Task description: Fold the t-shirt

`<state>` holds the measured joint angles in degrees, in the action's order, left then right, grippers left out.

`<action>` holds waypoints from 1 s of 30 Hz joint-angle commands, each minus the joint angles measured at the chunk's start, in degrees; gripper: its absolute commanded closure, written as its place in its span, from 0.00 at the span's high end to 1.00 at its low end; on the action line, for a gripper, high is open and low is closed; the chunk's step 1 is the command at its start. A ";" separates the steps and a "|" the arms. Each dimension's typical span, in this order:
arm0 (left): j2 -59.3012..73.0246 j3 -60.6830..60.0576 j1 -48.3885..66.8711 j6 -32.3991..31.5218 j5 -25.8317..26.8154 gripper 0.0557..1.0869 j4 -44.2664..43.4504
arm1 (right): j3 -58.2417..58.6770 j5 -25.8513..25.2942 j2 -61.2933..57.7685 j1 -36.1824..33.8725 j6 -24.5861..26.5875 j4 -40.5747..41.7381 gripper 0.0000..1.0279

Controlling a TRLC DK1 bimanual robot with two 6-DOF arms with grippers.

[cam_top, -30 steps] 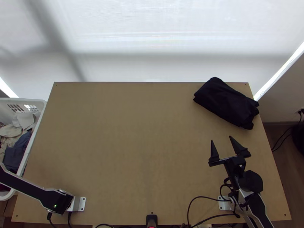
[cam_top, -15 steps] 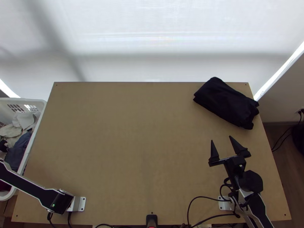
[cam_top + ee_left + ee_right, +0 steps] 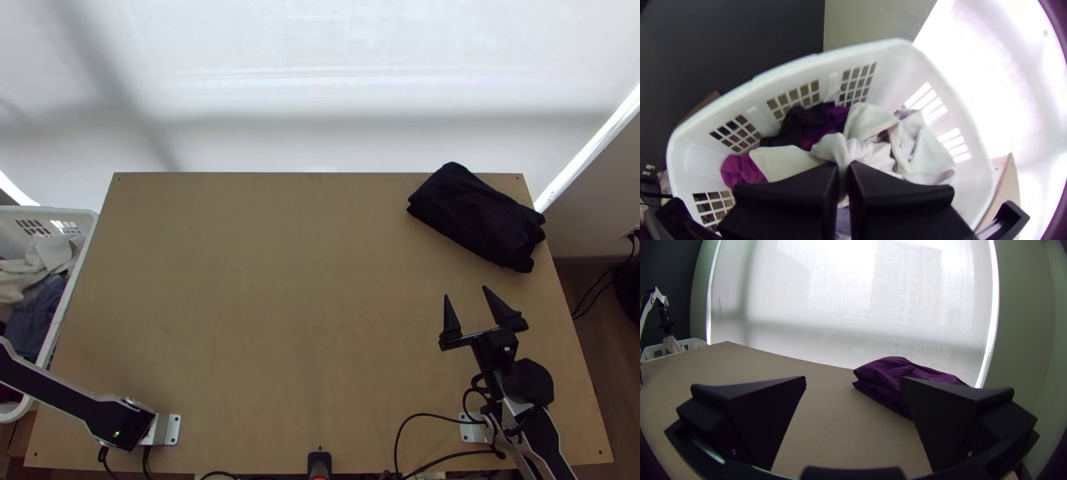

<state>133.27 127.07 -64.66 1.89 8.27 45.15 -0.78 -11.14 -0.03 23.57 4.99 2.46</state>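
My right gripper (image 3: 466, 291) stands open over the table's right side with nothing between its fingers; in the right wrist view, the same gripper (image 3: 853, 380) has its fingers wide apart. My left gripper (image 3: 843, 166), over the white basket, is shut on a whitish cloth (image 3: 842, 149). That cloth is bunched at the fingers, and I cannot tell which part is pinched. Seen across the table in the right wrist view, pale cloth (image 3: 673, 345) hangs from the left arm's gripper. Whether it is a t-shirt I cannot tell.
The white basket (image 3: 787, 73) left of the table holds purple, white and blue clothes. A dark folded cloth (image 3: 476, 216) lies at the table's far right corner. Cables (image 3: 420, 416) loop near the right arm's base.
My left gripper has risen over the basket, still beyond the top view's left edge, and the pale cloth there has shifted and risen. The right arm and dark cloth are unmoved.
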 commanded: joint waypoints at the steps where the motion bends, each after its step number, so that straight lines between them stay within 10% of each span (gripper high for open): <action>1: -9.87 0.29 2.35 -1.63 1.66 0.04 1.17 | 0.60 -0.11 0.21 0.16 1.07 -0.61 0.97; 30: -44.59 -0.33 38.38 -11.03 2.54 0.03 9.87 | 0.60 -0.11 0.21 0.16 1.07 -0.61 0.97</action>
<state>91.57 126.63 -30.02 -7.77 10.90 54.30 -0.78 -11.14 -0.03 23.57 5.02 2.46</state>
